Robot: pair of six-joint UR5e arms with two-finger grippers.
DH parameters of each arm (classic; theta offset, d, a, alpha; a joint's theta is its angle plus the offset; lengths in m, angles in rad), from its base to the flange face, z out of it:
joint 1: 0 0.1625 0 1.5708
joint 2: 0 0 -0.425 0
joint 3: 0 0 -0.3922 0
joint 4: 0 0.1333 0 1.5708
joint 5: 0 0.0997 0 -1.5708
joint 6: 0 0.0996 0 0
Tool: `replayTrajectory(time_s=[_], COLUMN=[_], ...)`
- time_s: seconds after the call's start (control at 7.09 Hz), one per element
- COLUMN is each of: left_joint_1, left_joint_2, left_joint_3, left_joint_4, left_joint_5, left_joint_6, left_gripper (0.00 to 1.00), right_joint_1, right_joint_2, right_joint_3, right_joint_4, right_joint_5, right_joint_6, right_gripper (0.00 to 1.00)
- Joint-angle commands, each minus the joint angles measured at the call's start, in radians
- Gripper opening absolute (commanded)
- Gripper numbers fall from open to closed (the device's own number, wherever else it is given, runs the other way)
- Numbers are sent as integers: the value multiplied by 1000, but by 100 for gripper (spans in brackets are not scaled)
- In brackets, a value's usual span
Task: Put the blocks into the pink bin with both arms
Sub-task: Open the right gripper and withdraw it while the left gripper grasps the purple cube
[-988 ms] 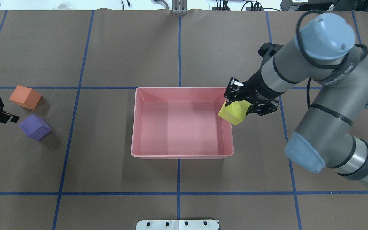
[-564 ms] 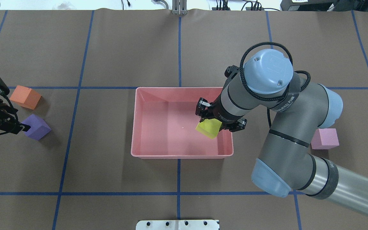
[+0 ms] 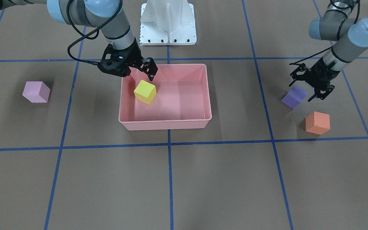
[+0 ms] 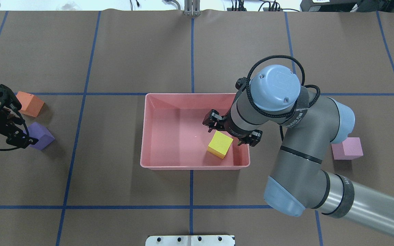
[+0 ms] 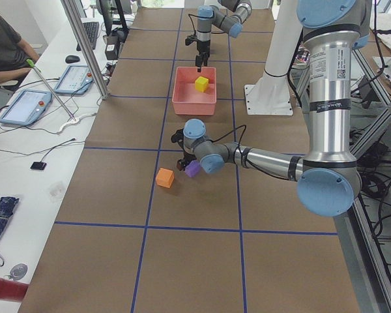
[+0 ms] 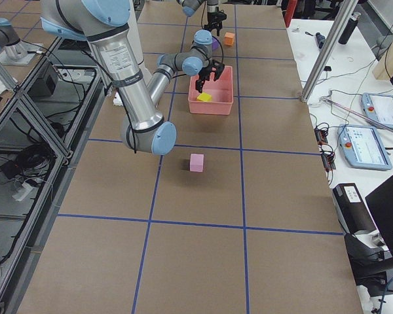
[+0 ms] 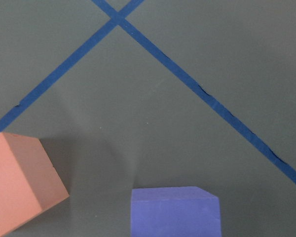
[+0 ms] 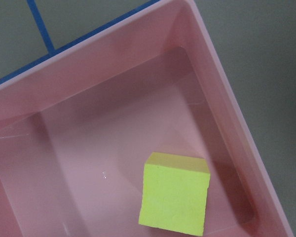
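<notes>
Overhead view of a brown bench [image 4: 115,191] crossed by blue tape lines [image 4: 125,207]. Nearest, at the bottom centre edge, a white base plate [image 4: 190,240].

Sweeping in from the lower right corner, the right arm [image 4: 299,164], grey with light-blue caps, bent toward frame centre. Just beside its elbow, at mid right, a light pink block [image 4: 347,148] on the bench, partly hidden by the arm and well apart from the bin.

At frame centre, the pink bin [image 4: 193,167], a low salmon tray with rounded corners. Inside it, in its lower right part near the right wall, the yellow block [image 4: 220,145], free of any grip. Just above that block, the right pincer [image 3: 143,74], jaws spread apart, holding nothing, tips hanging over the bin's interior.

At the mid left edge, the left pincer [image 3: 301,91], likewise spread apart and poised over the purple block [image 4: 43,136]; contact with the block impossible to judge. Purple block on the bench, outside the bin and well to its left. Slightly farther up the frame, just beside it but not touching, the orange block [image 4: 29,103], also on the bench, next to a tape line.

Farthest, along the top edge, the bench's far end with black cables [image 4: 268,6].
</notes>
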Motion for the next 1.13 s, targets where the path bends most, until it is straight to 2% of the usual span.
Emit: replayTrajectory(time_s=[0.0,0.28,0.42,0.71,0.85,0.99], left_joint_1=[11,11,11,1,0,-9], left_joint_2=[-13,-39,-33,-21,-20,-40], left_joint_3=[23,59,60,31,-14,-72], left_joint_4=[1,2,2,2,10,25], left_joint_5=[1,3,3,-11,-55,-124], left_joint_6=[-1,2,2,-32,-77,-236], left_gripper=[99,99,81,0,0,0], right_joint_1=[42,128,183,261,310,359], right_joint_2=[-57,-138,-195,-308,-365,-438], right_joint_3=[61,76,89,115,121,124], right_joint_4=[-1,-1,2,3,3,5], right_joint_5=[19,63,112,140,152,187], right_joint_6=[-4,-111,-209,-359,-465,-600], right_gripper=[100,100,100,100,100,100])
